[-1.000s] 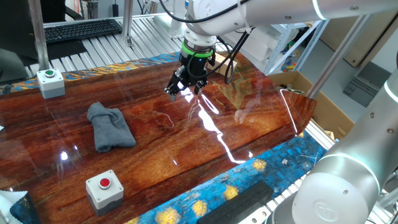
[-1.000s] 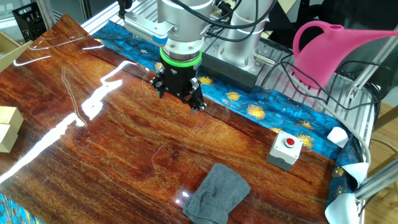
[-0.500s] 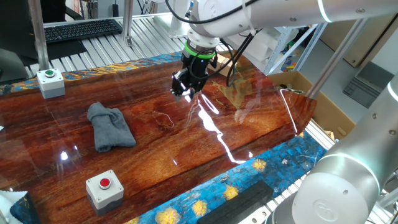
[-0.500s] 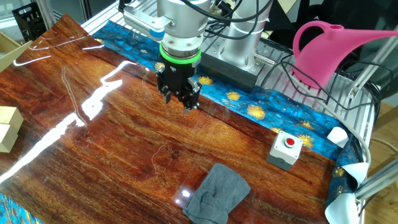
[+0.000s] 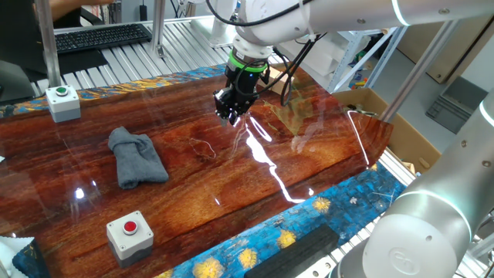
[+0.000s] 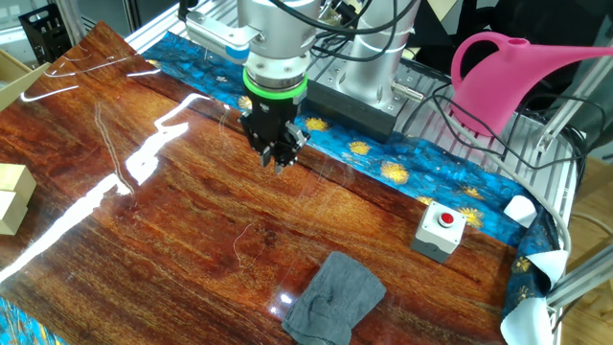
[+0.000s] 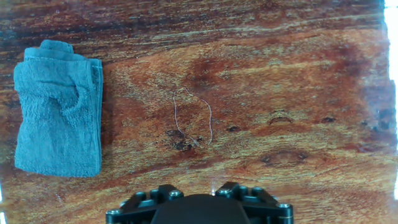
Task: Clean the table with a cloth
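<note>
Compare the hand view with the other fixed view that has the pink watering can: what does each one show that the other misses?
Only the hand view shows the table's grain close up from above, with a thin pale thread lying right of the cloth.

Only the fixed view shows the gripper from outside, raised over the wood away from the cloth, plus the pink watering can and the red button box.

Both show the cloth lying folded and untouched on the table.
</note>
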Tool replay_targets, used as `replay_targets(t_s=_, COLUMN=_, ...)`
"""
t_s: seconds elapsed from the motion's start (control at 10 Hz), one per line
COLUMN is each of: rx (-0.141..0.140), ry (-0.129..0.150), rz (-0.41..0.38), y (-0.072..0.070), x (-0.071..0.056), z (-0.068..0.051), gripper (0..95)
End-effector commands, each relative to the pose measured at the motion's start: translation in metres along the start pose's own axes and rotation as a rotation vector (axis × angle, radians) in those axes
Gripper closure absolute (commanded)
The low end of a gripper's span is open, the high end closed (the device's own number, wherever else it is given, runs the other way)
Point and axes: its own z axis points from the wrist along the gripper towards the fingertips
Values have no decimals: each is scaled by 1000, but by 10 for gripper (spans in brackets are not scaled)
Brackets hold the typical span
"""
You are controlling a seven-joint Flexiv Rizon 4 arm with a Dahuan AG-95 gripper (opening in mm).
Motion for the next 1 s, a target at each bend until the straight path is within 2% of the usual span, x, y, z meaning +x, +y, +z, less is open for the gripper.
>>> replay_targets(t_s=0.1, rx=-115, ry=10, rz=22, y=2, x=-2, z=3, gripper=760)
replay_targets(t_s=0.5, rx=-119, ry=5, rz=33, y=3, x=-3, z=7, gripper=760)
replay_targets(t_s=0.6, rx=-115, ry=4, rz=76, y=3, x=-3, z=7, gripper=760)
replay_targets(t_s=0.7, rx=-116, ry=8, rz=187, y=3, x=-3, z=8, gripper=760)
replay_targets(t_s=1.0, rx=-118, ry=16, rz=251, y=3, x=-3, z=9, gripper=760)
